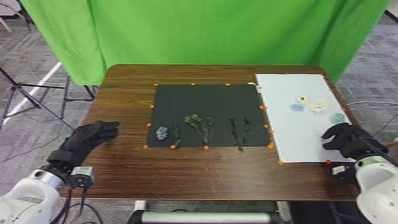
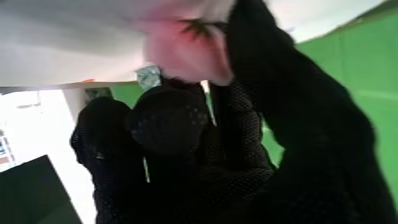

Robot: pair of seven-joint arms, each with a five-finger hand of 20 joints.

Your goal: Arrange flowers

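Got left hand (image 1: 89, 137) over the left side of the brown wooden tabletop (image 1: 129, 170), open, fingers loosely extended, nothing held. Got right hand (image 1: 346, 140) over the near right part of the white sheet (image 1: 298, 135). Its fingers are fairly narrow. In right wrist view, seeing a pink flower with a green base (image 2: 187, 52) right at that hand; can't confirm a grip. On the white sheet, near that hand: pale teal flower (image 1: 338, 118). Farther up the same sheet, grouped close: pale blue flower (image 1: 297, 107), larger cream flower (image 1: 317, 106), small cream flower with yellow centre (image 1: 302, 99). On the black sheet (image 1: 204, 97), left to right: blue-grey flower cluster (image 1: 162, 133), slim green stem (image 1: 177, 135), leafy yellow-green sprig (image 1: 194, 120), two dark green stems near each other. Along both sheets' edges: small orange markers (image 1: 206, 147).
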